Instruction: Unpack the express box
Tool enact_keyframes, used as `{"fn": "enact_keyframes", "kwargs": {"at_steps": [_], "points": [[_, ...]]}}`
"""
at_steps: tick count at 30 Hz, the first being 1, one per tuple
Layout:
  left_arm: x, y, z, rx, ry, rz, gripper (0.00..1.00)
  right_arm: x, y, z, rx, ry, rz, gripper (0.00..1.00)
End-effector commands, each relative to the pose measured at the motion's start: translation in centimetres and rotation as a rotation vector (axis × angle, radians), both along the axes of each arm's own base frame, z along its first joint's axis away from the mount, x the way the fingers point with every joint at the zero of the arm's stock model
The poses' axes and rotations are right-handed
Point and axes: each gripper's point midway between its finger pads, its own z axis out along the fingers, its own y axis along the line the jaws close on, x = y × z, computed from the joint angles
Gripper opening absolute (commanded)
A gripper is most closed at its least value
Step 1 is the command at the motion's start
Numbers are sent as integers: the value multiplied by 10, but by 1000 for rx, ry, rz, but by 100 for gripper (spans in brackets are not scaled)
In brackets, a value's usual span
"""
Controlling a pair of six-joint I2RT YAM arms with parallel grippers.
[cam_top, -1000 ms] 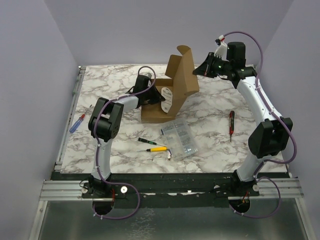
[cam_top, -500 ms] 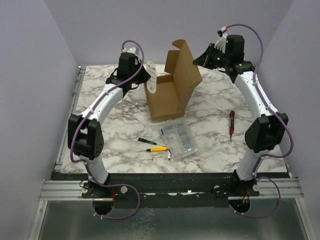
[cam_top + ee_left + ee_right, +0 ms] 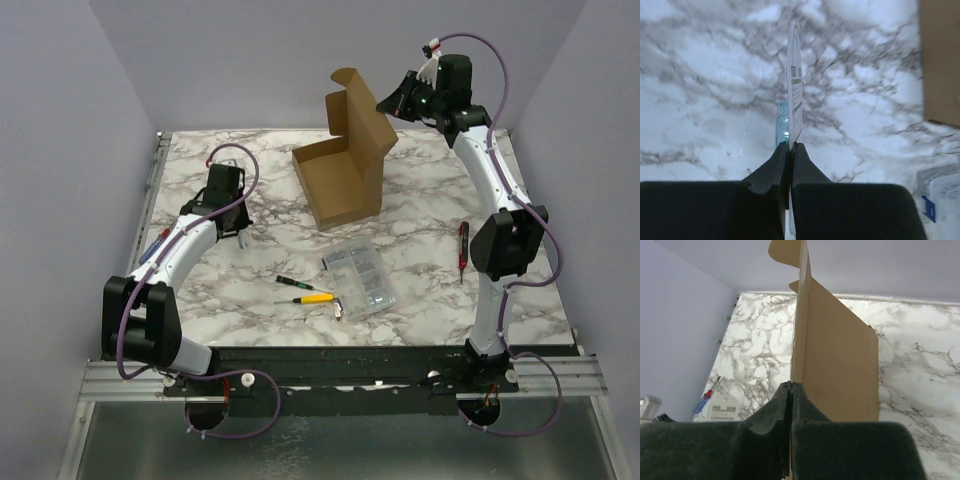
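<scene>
Marble bench [image 3: 430, 270] bearing express box [image 3: 340, 185] at back centre, lid flap [image 3: 840, 350] upright, pinched by right hand [image 3: 790, 385]; left hand [image 3: 790, 146] clamped on white card [image 3: 795, 85], left of box.

We held our left arm low, well to the left of the express box [image 3: 340, 185], elbow folded back toward its base, wrist tipped downward. Our left gripper [image 3: 791, 145] was pinched tight on a thin white card [image 3: 795, 75]. Our right arm stood stretched tall at the box's far right, the right gripper [image 3: 791, 384] clamped edge-on to its raised lid [image 3: 837, 360].
</scene>
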Motion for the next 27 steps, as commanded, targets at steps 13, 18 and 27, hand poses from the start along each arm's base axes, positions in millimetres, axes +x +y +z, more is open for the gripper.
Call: {"fn": "enact_keyframes", "kwargs": {"at_steps": [13,18,27], "points": [[-82,40,-57,-26,89,339,16,-35,-48,51,-284,-41,-155,68],[-87,46,-55,-25,70,374,53,-88,-63,94,-277,-96,-183,77],[-68,42,63,-71,-224,282,71,-208,-85,163,-159,-289,-213,83]]}}
